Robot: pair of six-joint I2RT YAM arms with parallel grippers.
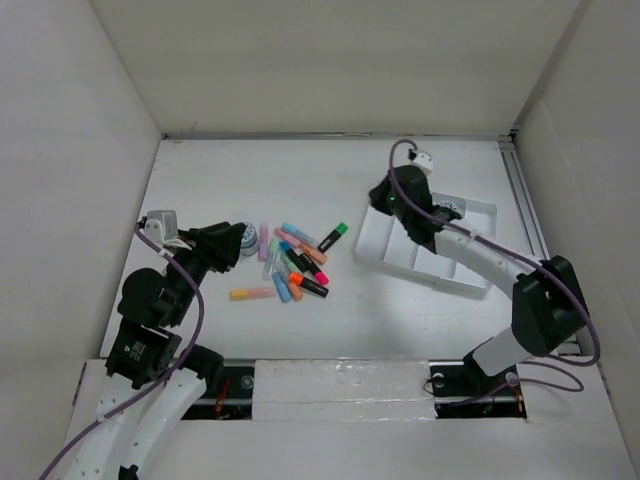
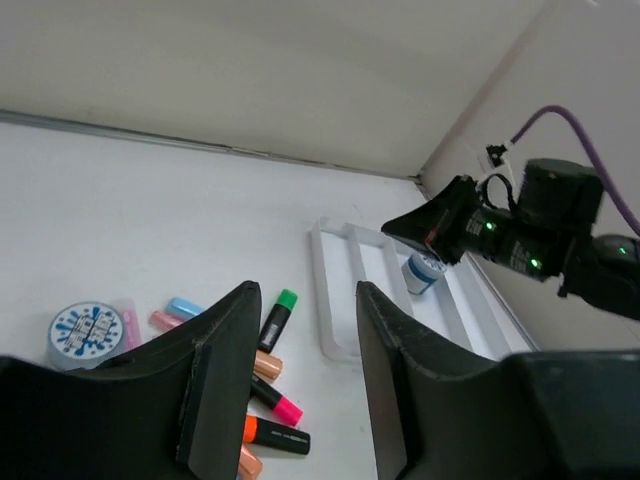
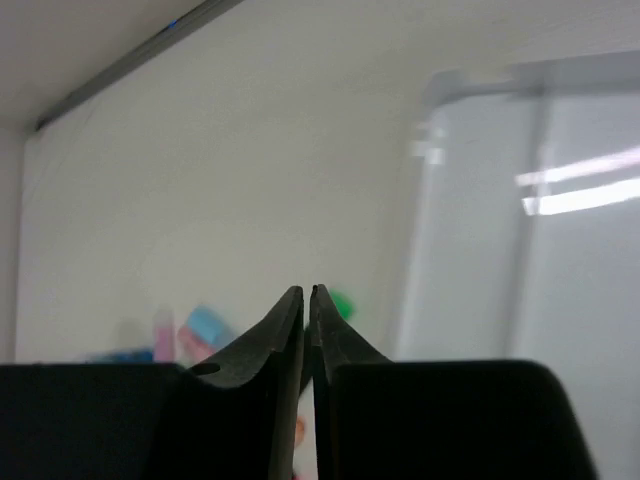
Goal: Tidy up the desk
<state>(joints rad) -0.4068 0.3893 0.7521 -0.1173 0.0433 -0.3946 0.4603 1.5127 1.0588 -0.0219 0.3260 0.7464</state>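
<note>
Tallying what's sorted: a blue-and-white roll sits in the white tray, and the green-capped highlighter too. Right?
Not quite: the green-capped highlighter lies on the desk, left of the tray, as the top external view shows. The blue-and-white roll is in the tray.

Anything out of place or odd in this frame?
Yes: the highlighters lie in a crisscrossed jumble on the desk, left of the white tray and outside it. A green-capped one lies apart from the pile, toward the tray. Nothing looks spilled or damaged.
</note>
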